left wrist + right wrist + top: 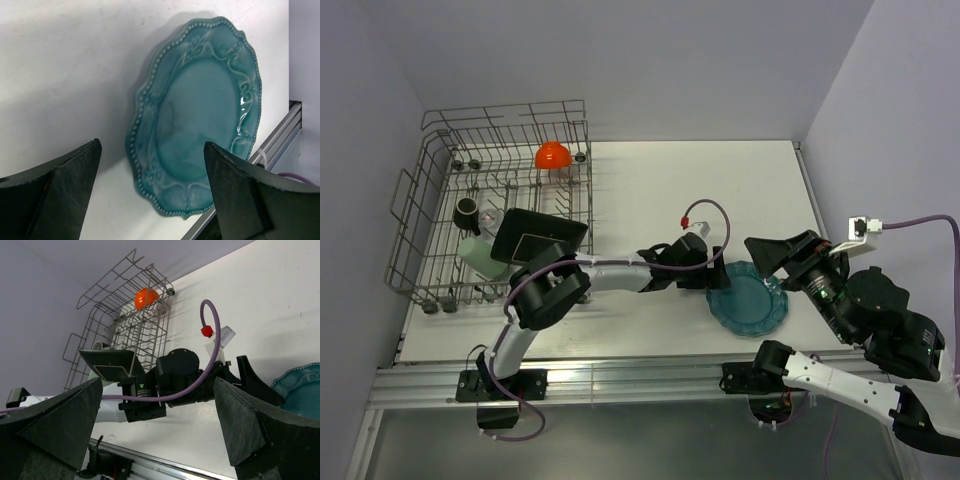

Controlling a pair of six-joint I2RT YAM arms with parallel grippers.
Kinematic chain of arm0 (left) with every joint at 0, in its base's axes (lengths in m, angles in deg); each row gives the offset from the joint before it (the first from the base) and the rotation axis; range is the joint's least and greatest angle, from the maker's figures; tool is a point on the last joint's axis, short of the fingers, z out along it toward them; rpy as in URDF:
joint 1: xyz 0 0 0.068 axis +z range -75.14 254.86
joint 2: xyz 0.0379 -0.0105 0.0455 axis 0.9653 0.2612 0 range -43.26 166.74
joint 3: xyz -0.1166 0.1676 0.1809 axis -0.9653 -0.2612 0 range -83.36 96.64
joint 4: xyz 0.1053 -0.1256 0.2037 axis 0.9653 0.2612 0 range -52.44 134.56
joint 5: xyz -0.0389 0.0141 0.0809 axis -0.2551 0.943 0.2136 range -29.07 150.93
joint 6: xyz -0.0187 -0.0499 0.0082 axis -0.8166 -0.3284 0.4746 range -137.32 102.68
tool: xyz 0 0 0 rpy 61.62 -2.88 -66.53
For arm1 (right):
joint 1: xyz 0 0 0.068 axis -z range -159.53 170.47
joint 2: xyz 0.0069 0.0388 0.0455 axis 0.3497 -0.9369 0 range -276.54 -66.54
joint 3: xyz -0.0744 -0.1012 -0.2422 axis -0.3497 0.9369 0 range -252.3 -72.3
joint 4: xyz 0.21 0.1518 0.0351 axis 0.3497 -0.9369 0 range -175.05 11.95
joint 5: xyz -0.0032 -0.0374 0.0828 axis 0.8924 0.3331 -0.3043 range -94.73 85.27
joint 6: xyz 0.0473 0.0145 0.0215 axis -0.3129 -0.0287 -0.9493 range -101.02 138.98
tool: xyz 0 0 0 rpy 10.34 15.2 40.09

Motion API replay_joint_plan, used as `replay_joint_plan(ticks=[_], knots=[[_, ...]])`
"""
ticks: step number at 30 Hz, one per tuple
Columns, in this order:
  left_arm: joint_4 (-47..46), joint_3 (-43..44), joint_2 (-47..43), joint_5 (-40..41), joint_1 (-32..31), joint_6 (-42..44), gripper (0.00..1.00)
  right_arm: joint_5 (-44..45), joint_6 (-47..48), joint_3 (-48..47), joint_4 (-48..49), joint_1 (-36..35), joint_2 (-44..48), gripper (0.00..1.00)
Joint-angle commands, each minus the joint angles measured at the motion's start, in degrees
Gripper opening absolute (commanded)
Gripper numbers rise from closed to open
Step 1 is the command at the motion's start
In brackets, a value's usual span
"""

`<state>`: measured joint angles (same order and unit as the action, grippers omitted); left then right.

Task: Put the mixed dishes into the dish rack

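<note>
Counting dishes: five sit in the dish rack (505, 112), grey wire with upright tines. There's the orange bowl (552, 155) at the far corner, the small dark mug (468, 210), the pale green cup (480, 255), and the black square flowered plate (535, 235) propped at the near side. The clear glass is in there too. One remains: the teal round scalloped plate (197, 117), flat on the white table (650, 180) near the front edge, well apart from the rack. It's glossy glaze with a beaded rim and raised scrolls. The left gripper (151, 146) hovers beside it, jaws wide, holding nothing. The right gripper (159, 382) is wide and empty too.
</note>
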<state>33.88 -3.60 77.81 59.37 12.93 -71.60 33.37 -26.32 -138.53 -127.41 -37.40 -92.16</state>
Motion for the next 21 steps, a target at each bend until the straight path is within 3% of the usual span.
replay_joint_plan(ticks=[1, 10, 12, 15, 16, 19, 21], knots=[[-0.5, 3.3, 2.8, 1.2, -1.3, -1.0, 0.89, 1.3, 0.3, 0.4, 0.9, -0.1, 0.9, 1.00], [3.3, 6.7, 6.7, 6.1, -4.0, -0.5, 0.79, 1.0, -0.2, -0.3, -0.5, 0.0, 1.1, 1.00], [3.5, 7.1, 7.5, 7.0, -4.2, -0.1, 0.72, 1.1, -0.2, -0.3, -0.6, 0.0, 1.4, 1.00], [3.4, 5.4, 7.6, 7.3, -4.1, -0.3, 0.47, 1.2, -0.4, -0.4, -1.0, 0.0, 1.6, 1.00], [3.5, 5.1, 7.8, 7.4, -4.0, -0.2, 0.29, 1.3, -0.6, -0.4, -1.1, -0.1, 1.7, 1.00], [3.5, 4.3, 7.6, 7.9, -3.7, 0.1, 0.08, 1.4, -0.8, -0.6, -1.8, 0.0, 1.7, 1.00], [3.5, 3.4, 7.2, 8.4, -3.6, 0.3, 0.01, 1.4, -0.8, -0.6, -2.2, -0.1, 1.6, 1.00]])
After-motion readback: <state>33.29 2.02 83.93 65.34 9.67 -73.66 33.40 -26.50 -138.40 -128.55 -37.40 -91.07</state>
